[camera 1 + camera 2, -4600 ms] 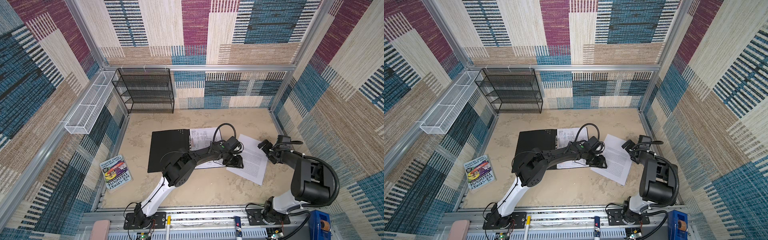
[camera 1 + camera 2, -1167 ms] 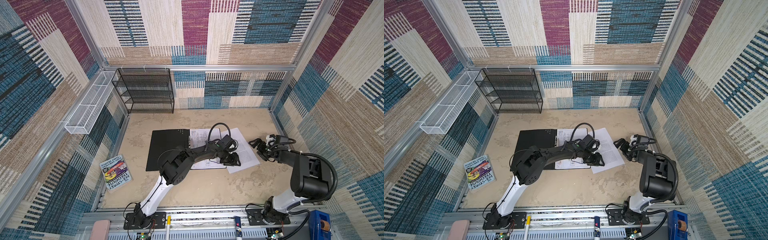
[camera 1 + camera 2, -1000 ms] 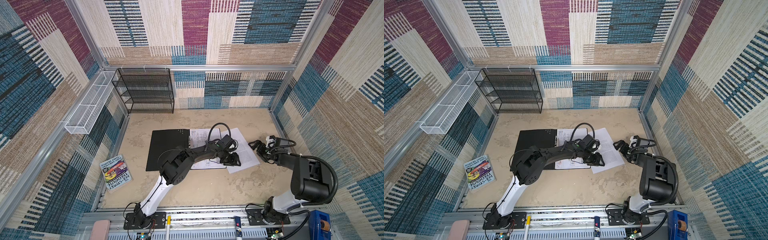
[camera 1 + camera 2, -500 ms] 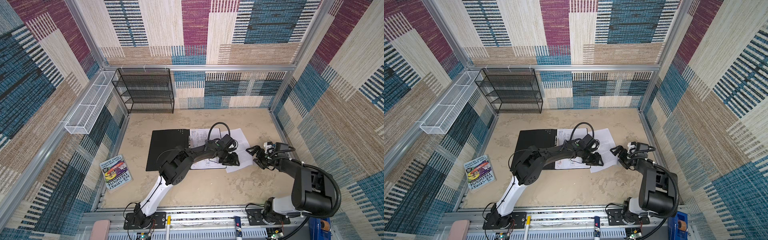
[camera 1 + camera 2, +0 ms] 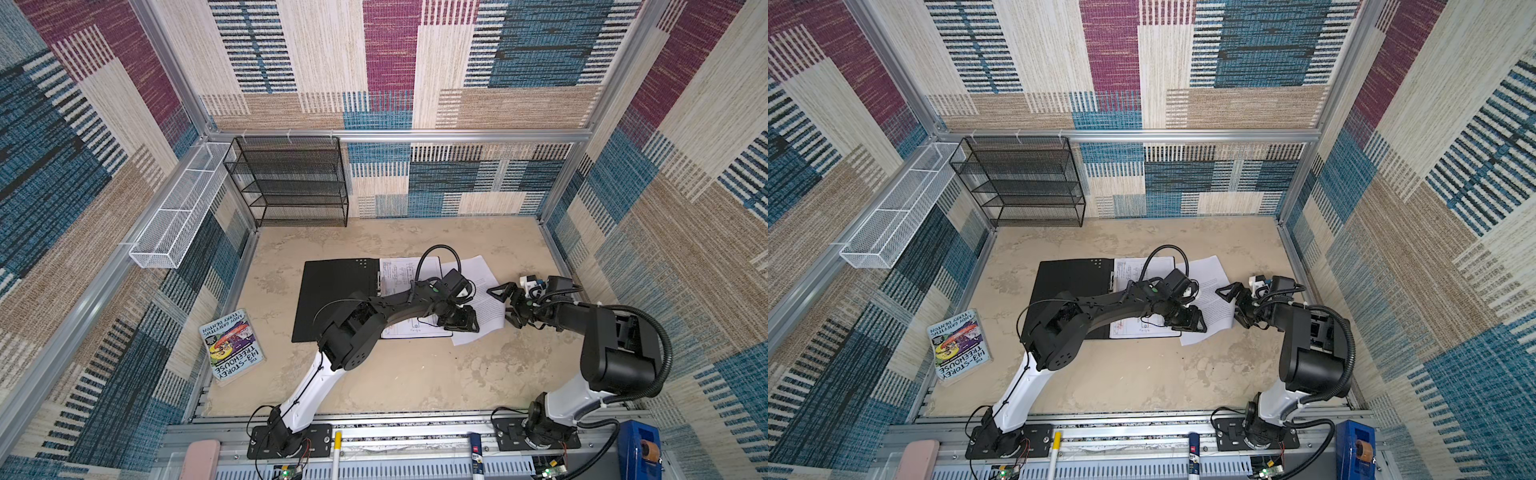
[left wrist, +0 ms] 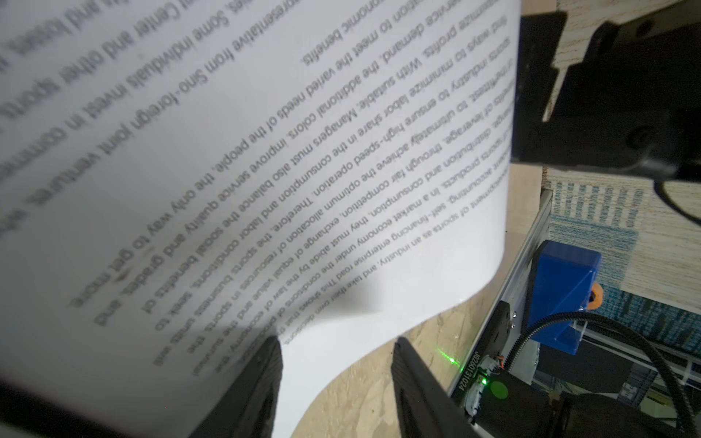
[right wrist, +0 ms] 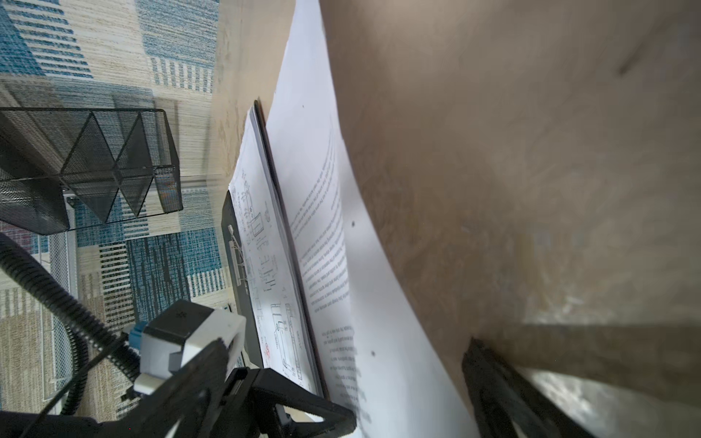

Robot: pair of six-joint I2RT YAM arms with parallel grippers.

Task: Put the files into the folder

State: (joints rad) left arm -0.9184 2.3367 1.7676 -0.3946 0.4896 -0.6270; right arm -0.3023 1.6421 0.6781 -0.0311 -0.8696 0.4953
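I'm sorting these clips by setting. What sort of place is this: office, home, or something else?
Most likely a robot test cell: carpet-patterned wall panels in an aluminium frame box in a tabletop, and the left arm and right arm are bolted to a mounting rail along its front.

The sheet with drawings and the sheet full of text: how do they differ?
The drawing sheet lies square on the right half of the open folder; the text sheet lies askew beside it, mostly on the table. The drawing sheet carries line diagrams with a few red marks; the text sheet carries only paragraphs. The drawing sheet lies flat; the text sheet's edge curls up. Both are white and look similar in size.
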